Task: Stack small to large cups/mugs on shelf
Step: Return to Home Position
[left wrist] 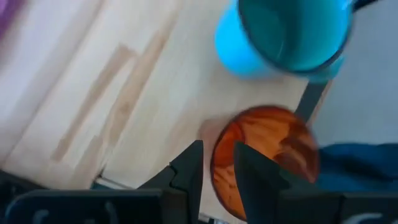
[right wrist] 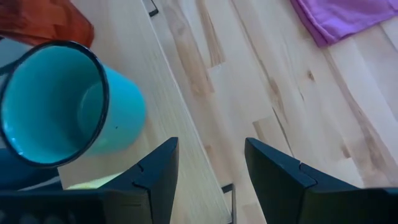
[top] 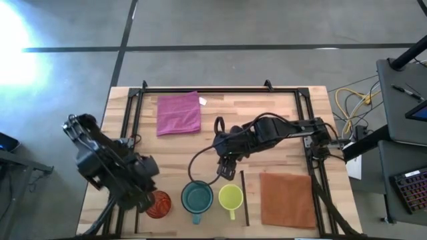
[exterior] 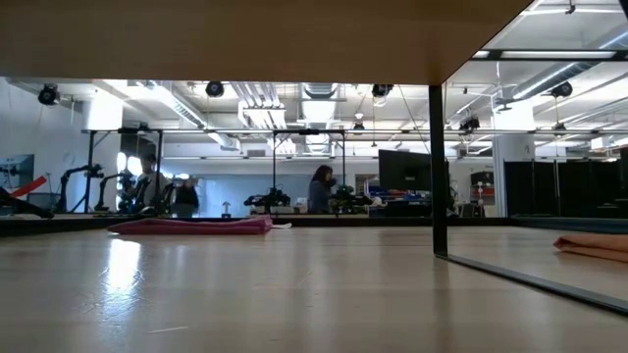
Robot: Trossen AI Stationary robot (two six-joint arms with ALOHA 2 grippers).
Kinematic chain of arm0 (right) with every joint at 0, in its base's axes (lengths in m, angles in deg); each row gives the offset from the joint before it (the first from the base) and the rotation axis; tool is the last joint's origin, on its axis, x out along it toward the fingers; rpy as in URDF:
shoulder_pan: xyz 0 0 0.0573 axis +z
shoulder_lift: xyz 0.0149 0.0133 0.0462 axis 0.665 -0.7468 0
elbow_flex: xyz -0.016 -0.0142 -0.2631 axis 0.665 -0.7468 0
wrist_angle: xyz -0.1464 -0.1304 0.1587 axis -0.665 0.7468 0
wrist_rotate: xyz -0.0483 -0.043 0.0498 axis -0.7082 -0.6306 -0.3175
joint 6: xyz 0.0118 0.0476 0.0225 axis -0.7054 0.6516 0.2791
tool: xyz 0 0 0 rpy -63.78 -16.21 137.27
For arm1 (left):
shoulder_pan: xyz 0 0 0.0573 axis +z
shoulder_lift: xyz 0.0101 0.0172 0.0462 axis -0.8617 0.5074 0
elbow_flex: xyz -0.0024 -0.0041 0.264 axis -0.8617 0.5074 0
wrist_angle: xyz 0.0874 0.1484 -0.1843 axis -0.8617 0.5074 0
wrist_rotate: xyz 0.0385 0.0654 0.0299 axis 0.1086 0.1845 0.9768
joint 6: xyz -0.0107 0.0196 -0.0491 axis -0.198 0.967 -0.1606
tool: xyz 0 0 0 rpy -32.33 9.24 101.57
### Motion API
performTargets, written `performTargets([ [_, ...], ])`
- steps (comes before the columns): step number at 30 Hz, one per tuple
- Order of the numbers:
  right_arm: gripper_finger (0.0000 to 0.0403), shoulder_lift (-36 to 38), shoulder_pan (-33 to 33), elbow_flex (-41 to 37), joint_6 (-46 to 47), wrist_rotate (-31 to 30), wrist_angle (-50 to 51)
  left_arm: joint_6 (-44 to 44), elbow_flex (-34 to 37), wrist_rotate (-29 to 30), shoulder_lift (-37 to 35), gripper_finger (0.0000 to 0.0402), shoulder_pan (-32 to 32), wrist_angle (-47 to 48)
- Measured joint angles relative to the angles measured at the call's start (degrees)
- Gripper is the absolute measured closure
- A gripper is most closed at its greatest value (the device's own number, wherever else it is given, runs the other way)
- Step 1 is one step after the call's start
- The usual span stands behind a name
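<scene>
Three cups stand upright in a row on the shelf (top: 215, 217) near the table's front edge: a red-orange cup (top: 158, 203), a teal mug (top: 197, 198) and a yellow mug (top: 231, 198). My left gripper (left wrist: 217, 165) hovers at the red-orange cup (left wrist: 267, 155), narrowly open. One finger is over the cup's inside and one is outside its wall. My right gripper (right wrist: 208, 168) hangs open above the bare wood, just beyond the teal mug (right wrist: 62, 106), with nothing between its fingers. The low view shows no cup or gripper. My left gripper comes at the red-orange cup from above, slanting down, its fingers (left wrist: 189, 171) on either side of the cup's rim (left wrist: 214, 155). I cannot tell whether they touch it. The cup stands upright on the shelf.
A magenta cloth (top: 179, 113) lies at the far left of the middle, and a rust-brown mat (top: 287, 199) at the near right. A thin black strip (top: 243, 197) runs beside the yellow mug. Black frame rails (top: 131, 113) border the tabletop. Bare wood lies in the middle.
</scene>
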Motion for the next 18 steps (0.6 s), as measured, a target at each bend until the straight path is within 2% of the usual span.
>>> performTargets([
  [3, 0.0225, 1.21, -0.13, -0.02, -1.33, 0.0, -1.15, 0.59, -1.28, 4.81, -2.64, 0.0328, -0.04, 0.02],
  [6, 0.0225, 4.09, -0.54, -0.03, -6.99, 0.43, -6.8, 5.86, -3.37, 11.75, -5.71, 0.0328, -0.04, -1.53],
  [9, 0.0225, 8.8, -0.66, -0.04, -13.54, 0.44, -14.69, 12.92, -4.51, 16.48, -9.06, 0.0328, 0.0, -8.27],
  [12, 0.0225, 14.1, -0.61, 0.03, -17.46, 0.16, -19.79, 14.74, -4.39, 16.94, -12.18, 0.0328, 0.0, -16.58],
  [14, 0.0225, 17.35, -0.59, 0.04, -12.37, -0.35, -20.61, 16.78, -4.13, 19.8, -13.64, 0.0328, 0.0, -22.71],
  [16, 0.0225, 20.2, -0.61, 0.04, -6.6, -2.22, -21.53, 25.0, -4.05, 23.47, -14.16, 0.0328, 0.0, -28.61],
  [18, 0.0225, 22.82, 0.59, 0.04, -10.16, -2.5, -21.68, 35.97, -3.74, 23.52, -13.73, 0.0328, 0.0, -32.79],
])
